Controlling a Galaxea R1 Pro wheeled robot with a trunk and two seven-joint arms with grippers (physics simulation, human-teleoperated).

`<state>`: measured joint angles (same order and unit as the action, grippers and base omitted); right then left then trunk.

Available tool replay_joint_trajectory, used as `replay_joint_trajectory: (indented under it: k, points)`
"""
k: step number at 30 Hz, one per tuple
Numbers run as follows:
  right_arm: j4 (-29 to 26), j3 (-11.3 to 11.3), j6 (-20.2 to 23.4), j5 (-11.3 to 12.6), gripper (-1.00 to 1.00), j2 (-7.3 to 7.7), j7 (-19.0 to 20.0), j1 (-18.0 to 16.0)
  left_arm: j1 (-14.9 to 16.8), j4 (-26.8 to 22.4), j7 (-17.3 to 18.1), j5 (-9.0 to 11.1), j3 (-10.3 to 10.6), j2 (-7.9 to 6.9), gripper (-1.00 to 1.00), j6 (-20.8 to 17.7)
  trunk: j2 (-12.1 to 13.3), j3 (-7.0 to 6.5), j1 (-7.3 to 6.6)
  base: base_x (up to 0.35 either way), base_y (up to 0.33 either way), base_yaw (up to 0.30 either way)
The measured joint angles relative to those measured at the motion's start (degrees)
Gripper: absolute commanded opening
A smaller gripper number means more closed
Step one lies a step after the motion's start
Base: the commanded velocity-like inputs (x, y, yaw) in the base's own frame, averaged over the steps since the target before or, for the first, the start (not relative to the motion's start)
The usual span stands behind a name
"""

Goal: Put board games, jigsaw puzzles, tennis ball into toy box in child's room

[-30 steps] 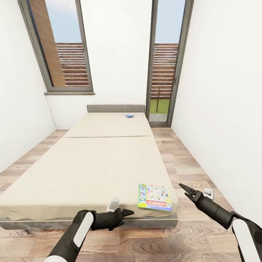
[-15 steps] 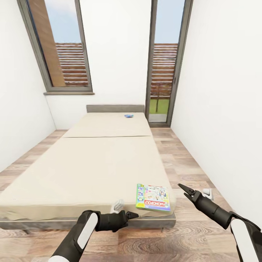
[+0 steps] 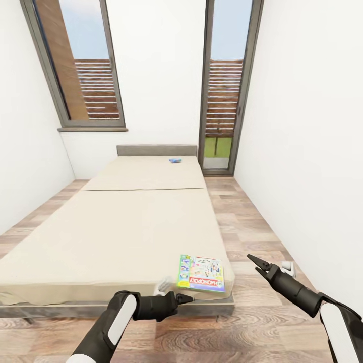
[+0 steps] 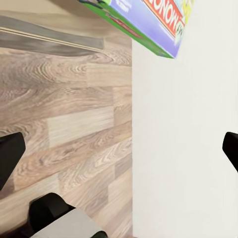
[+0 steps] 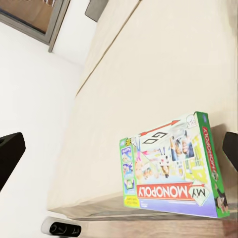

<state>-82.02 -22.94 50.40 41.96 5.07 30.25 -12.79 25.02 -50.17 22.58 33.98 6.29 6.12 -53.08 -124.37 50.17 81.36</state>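
Note:
The green-white Monopoly board game (image 3: 201, 273) lies flat on the near right corner of the cream bed (image 3: 126, 227). A small blue board game (image 3: 175, 161) rests far off near the headboard. My left gripper (image 3: 185, 298) hovers open just before the bed's front edge, left of and below the Monopoly box. My right gripper (image 3: 253, 262) hangs open over the floor to that box's right. The right wrist view looks down on the Monopoly box (image 5: 171, 166) between the spread fingers (image 5: 10, 158). The left wrist view catches the box's corner (image 4: 144, 22) above wood floor.
A white wall (image 3: 302, 151) runs close along the bed's right side, leaving a narrow strip of wood-plank floor (image 3: 247, 222). A tall window (image 3: 80, 65) and a glass door (image 3: 224, 85) stand behind the grey headboard (image 3: 156, 149).
The whole picture has slid a little to the left, so the camera has moved. My left gripper has shifted slightly to the right. The Monopoly box lies where it was on the bed.

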Motion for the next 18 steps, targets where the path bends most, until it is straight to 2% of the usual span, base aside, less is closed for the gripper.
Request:
replay_joint_trajectory:
  k: [7,14,18]
  points:
    - [0.0,0.2,0.0,0.0,1.00,-0.18,0.0,0.0,0.0,-0.2,0.0,0.0,0.0,-0.06,1.00,-0.1,0.0,0.00,0.00,0.000,-0.072,0.000]
    - [0.0,0.2,0.1,0.0,1.00,-0.05,0.0,-0.1,0.0,-0.1,-0.1,0.0,0.0,-0.07,1.00,-0.1,0.0,0.00,0.00,0.000,-0.185,0.000]
    - [0.0,0.2,0.1,0.0,1.00,0.04,0.0,-0.1,0.0,-0.1,-0.1,0.0,0.0,-0.06,1.00,-0.1,0.0,0.00,0.00,0.000,-0.077,0.000]
